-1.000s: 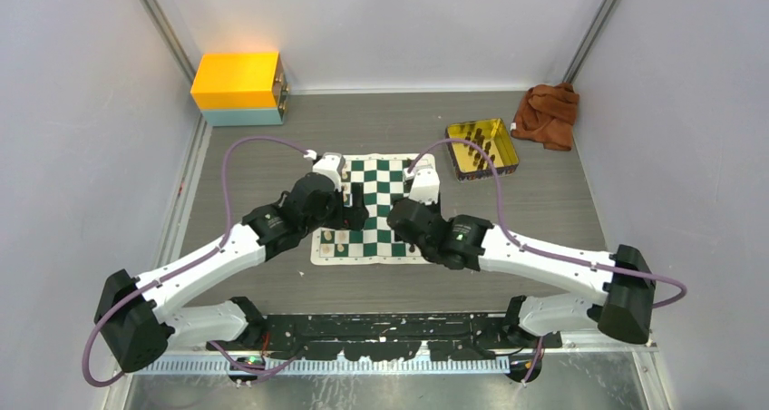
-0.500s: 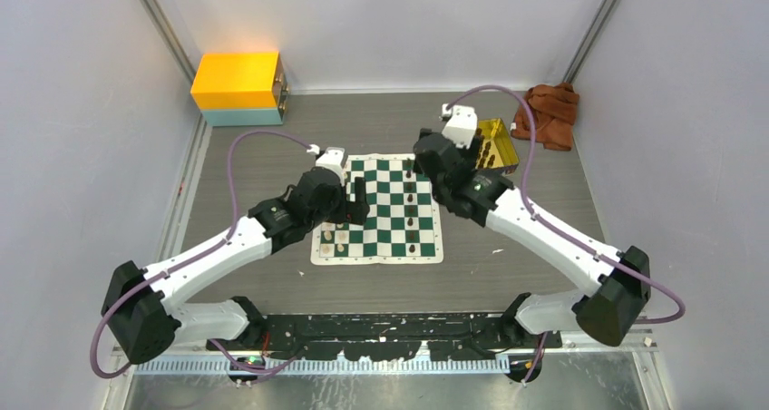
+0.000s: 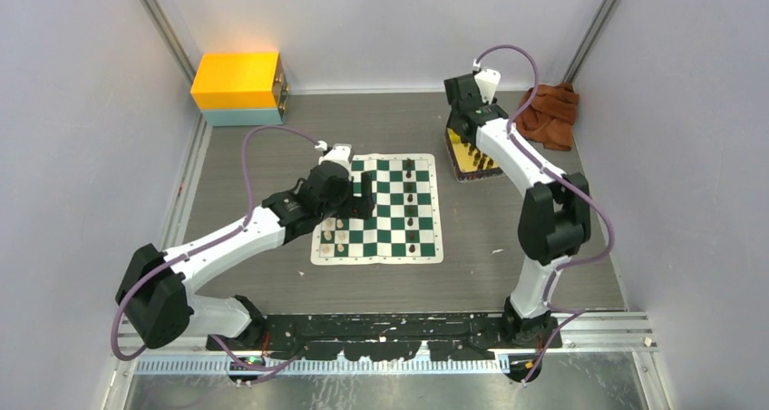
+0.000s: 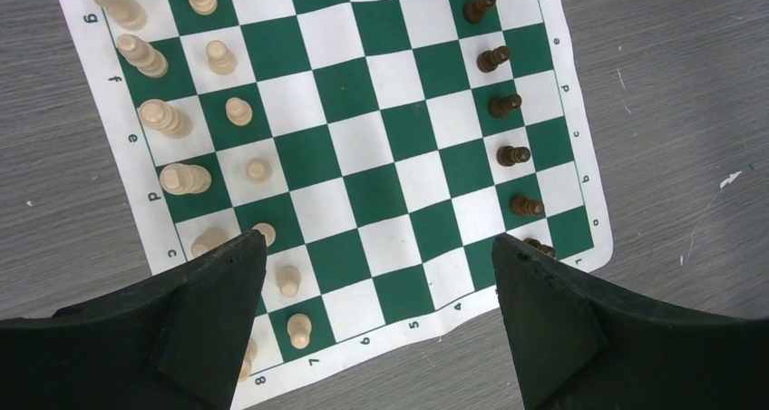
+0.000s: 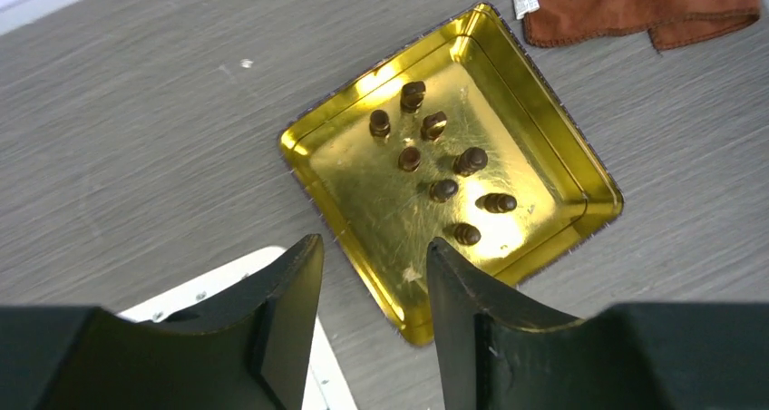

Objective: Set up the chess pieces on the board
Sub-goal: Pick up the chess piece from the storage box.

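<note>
**Gold tray and green-checked board, both pincers parted and empty**

Left wrist view. The left gripper hangs over one end of the board. Its two black fingers are spread wide, and two cream pieces, part of the mat and some table show in the gap. Cream-tan pieces stand upright in the two outermost files along one side, one piece to a square, with the taller figures in the outer file. Dark pieces stand in a single file on the opposite side, second from that edge. Six of them can be counted before the top edge of the picture cuts off the rest.

Right wrist view. The right gripper is poised above the grey table at the near corner of the tray. Its fingers are apart with nothing held. Eight unplaced pieces, all dark, are scattered loosely on the tray floor. Each stands upright. A white corner of the board shows at the lower left.

Top view. The tray sits just beyond the board's far right corner, near it but not touching. A brown cloth lies near the tray's far side. A yellow box on a teal base stands at the far left, well apart from the board.
</note>
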Controlling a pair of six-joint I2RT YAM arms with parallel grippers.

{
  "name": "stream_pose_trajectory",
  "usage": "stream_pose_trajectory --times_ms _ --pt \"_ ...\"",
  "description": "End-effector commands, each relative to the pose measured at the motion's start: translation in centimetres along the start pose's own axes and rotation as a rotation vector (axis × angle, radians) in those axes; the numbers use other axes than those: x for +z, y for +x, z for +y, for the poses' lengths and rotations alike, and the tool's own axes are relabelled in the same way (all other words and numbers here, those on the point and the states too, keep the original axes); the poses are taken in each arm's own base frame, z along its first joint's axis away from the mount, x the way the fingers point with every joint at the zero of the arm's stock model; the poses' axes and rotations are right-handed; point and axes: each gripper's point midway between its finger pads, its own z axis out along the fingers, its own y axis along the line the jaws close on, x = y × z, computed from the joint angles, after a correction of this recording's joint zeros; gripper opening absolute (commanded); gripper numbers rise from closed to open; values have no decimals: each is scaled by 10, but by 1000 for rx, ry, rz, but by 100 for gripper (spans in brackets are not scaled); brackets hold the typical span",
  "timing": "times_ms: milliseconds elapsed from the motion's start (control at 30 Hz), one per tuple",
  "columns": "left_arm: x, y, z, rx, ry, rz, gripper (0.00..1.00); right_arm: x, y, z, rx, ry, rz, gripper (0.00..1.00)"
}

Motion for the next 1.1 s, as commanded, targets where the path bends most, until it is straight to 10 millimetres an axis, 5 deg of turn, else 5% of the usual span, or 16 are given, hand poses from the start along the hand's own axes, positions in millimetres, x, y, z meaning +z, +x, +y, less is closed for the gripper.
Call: stream_pose_trajectory --times_ms 0,433,1067 --pt "1 -26 -14 -48 50 -81 94 19 -29 10 56 -63 -5 51" --pt "19 -22 -16 -63 53 -63 93 92 -5 17 43 -63 111 43" --pt "24 -21 -13 -74 58 -54 92 130 31 0 61 -31 187 38"
